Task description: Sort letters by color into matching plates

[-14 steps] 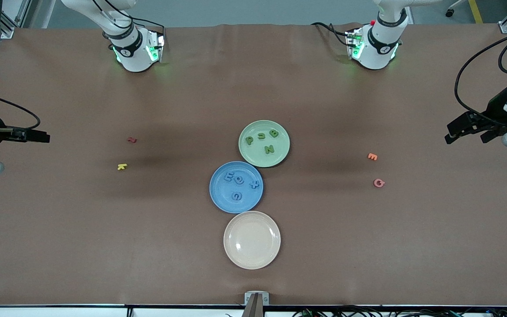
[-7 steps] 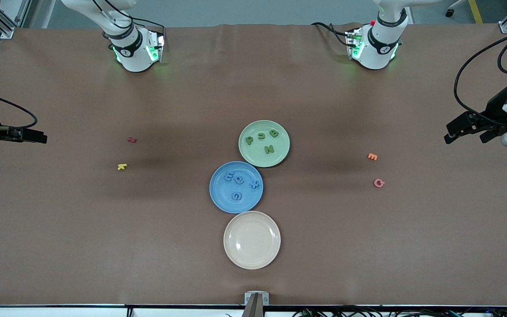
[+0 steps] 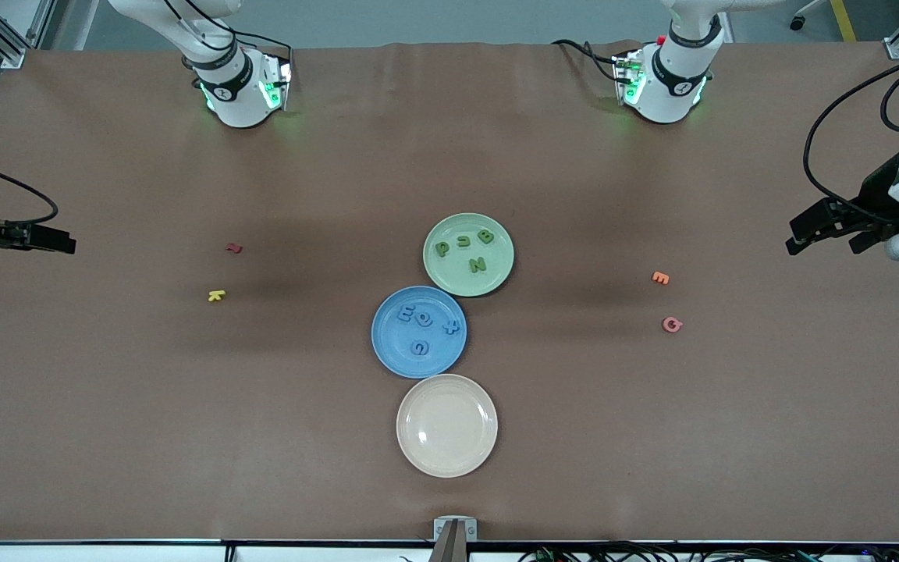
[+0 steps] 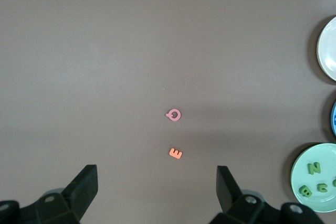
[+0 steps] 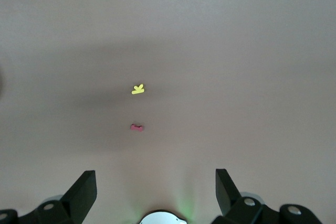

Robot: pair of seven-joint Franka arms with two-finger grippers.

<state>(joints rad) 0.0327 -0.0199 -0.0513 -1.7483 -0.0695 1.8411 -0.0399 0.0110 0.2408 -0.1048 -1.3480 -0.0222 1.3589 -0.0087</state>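
Brown surface (image 3: 652,437). Left claw (image 4: 157,184) and right claw (image 5: 155,188): spread, empty, well apart from the plates (image 3: 468,254); letters (image 3: 418,328) apparently lying flat.

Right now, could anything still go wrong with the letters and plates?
Maybe. The green plate and blue plate touch at their rims, so a nudge to one could shift the other and its letters. The pink letter and orange letter lie loose near the open left gripper; it might wrongly grab one. The open right gripper is rising slowly at the right arm's end.

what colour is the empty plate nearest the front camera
Cream-beige plate, clearest in the front view.
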